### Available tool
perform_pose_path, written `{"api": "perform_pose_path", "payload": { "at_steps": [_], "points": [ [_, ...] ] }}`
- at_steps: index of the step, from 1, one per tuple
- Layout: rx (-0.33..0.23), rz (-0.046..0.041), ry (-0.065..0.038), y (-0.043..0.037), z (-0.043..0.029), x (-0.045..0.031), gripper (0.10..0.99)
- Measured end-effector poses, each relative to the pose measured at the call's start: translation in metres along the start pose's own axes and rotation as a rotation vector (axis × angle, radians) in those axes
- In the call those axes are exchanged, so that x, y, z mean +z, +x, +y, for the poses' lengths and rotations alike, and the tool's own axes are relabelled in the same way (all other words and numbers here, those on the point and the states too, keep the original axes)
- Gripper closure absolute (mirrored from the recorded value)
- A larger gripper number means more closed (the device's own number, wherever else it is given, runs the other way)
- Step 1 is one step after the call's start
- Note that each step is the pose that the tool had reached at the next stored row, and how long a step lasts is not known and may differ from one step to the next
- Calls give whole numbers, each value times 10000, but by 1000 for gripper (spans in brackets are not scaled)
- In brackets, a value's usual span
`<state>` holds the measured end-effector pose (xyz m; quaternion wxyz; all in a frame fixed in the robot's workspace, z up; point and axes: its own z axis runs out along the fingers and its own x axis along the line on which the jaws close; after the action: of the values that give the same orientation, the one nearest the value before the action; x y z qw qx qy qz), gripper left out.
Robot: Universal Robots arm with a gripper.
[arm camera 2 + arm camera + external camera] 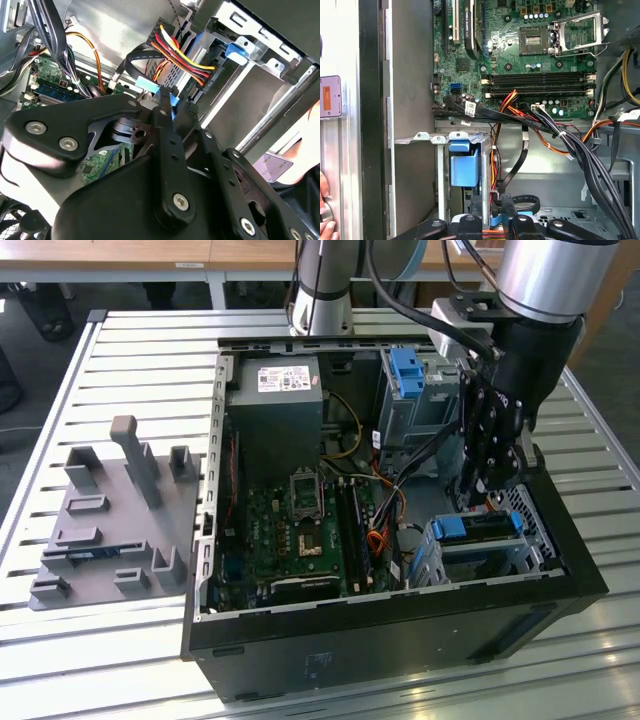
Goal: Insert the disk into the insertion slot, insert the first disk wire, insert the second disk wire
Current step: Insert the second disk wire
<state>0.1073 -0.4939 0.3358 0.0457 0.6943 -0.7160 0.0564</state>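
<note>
gripper (478, 483) at disk (478, 527), in insertion slot (432, 558)

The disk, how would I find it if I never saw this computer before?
Find the open black computer case, then the corner nearest the robot's claw. A low silver insertion slot sits there, holding the disk. Its bright blue frame lies low and flat, unlike the taller grey cage with its blue latch.

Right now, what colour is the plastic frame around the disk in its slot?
Bright blue; the disk's frame shows best in the exterior view, seated in the slot.
</note>
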Motion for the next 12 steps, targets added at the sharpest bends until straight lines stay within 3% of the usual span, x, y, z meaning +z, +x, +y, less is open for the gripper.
{"api": "perform_pose_path", "payload": {
  "at_steps": [4, 6, 12],
  "points": [
    [0, 1, 3, -1, 0, 15, 808],
    [1, -6, 4, -1, 0, 17, 929],
    [0, -10, 3, -1, 0, 18, 945]
  ]
}}
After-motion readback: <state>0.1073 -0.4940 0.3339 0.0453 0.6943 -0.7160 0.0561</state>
